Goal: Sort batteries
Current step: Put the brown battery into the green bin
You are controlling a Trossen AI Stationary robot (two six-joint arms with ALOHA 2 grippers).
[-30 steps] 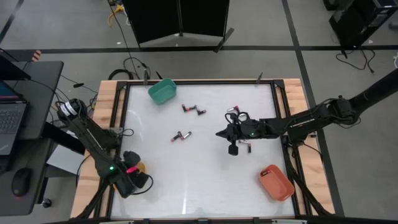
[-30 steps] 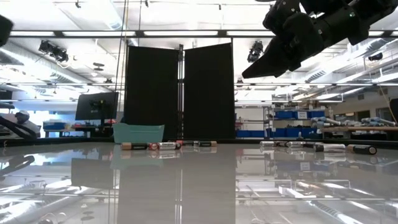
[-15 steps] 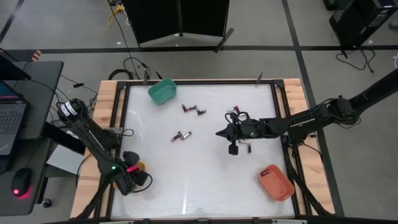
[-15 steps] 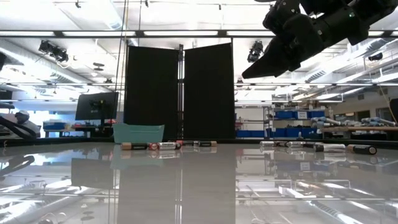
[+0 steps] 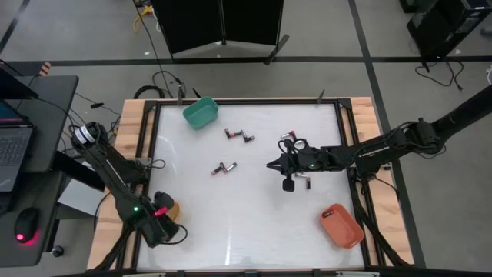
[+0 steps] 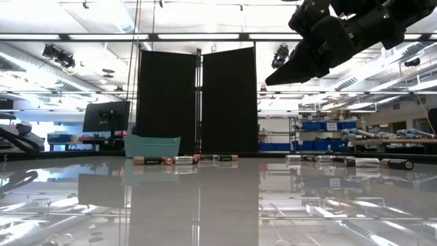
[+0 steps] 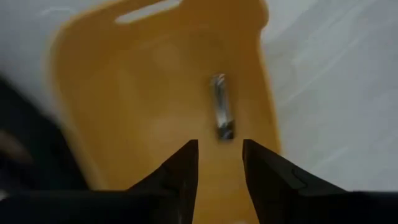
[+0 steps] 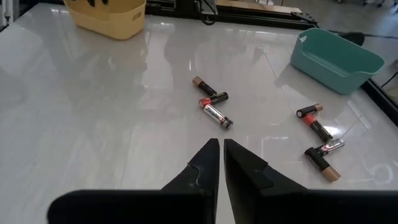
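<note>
My left gripper (image 7: 220, 163) hangs open over the yellow bin (image 7: 155, 93) at the table's near left corner (image 5: 171, 228). One silvery battery (image 7: 221, 115) lies on the bin's floor, just beyond the fingertips. My right gripper (image 8: 221, 149) is shut and hovers above the table right of centre (image 5: 270, 165), pointing left, high in the low view (image 6: 270, 83). Loose batteries lie on the table: three at the centre (image 5: 224, 167), a group near the far side (image 5: 238, 136), more by the right arm (image 5: 290, 137), (image 5: 301, 181).
A green bin (image 5: 201, 112) stands at the far left of the table and an orange-red bin (image 5: 340, 225) at the near right corner. The white tabletop (image 5: 246, 215) has open room across its near middle. A black frame rims the table.
My left gripper has drawn back a little toward the table's near edge, so more of the yellow bin shows beside it.
</note>
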